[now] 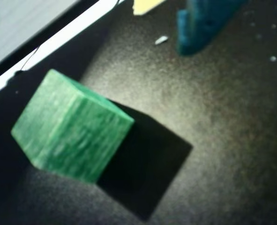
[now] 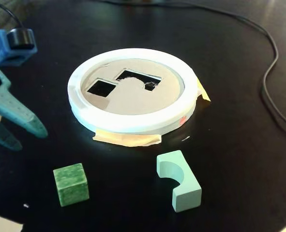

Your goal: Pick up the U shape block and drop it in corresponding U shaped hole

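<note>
**Reaching for the arch block: open claw is off to one side**

In the fixed view the gripper [image 2: 14, 137] sits at the left edge with its two teal fingers spread apart and nothing between them. The U shape block [image 2: 178, 180] lies on the black table [image 2: 239, 159] in the foreground, just in front of the white-rimmed disc [image 2: 133, 121], notch facing left and slightly toward the camera. The U shaped hole [image 2: 139, 79] is the dark cutout near the disc's centre, beside a smaller square cutout [image 2: 101, 87].

To do the reach well, I judge the arm should pass over the green cube [image 2: 71, 183] (it lies between the claw and the target) and close on the block's two flat ends, not on the notch, so the block stays square for the drop.

The wrist view shows the green cube [image 1: 70, 126] and one blurred teal fingertip [image 1: 201, 26]; the mint block is outside it. The arm beyond the fingers is cut off in both views.
</note>
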`<move>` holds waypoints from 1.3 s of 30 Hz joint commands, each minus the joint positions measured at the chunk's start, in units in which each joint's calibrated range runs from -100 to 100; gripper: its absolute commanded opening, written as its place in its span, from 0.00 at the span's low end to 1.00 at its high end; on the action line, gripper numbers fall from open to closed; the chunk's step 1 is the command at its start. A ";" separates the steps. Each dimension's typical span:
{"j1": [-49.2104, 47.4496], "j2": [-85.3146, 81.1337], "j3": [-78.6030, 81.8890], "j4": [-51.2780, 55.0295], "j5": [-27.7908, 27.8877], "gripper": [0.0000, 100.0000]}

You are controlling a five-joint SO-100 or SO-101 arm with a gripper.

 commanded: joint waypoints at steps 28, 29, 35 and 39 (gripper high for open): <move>-0.40 -0.53 0.19 -0.81 -0.10 0.64; -0.03 -0.53 0.19 -0.81 -0.10 0.64; 0.97 -0.53 0.19 -0.81 -0.10 0.64; 0.97 -0.53 0.28 -0.81 -0.10 0.64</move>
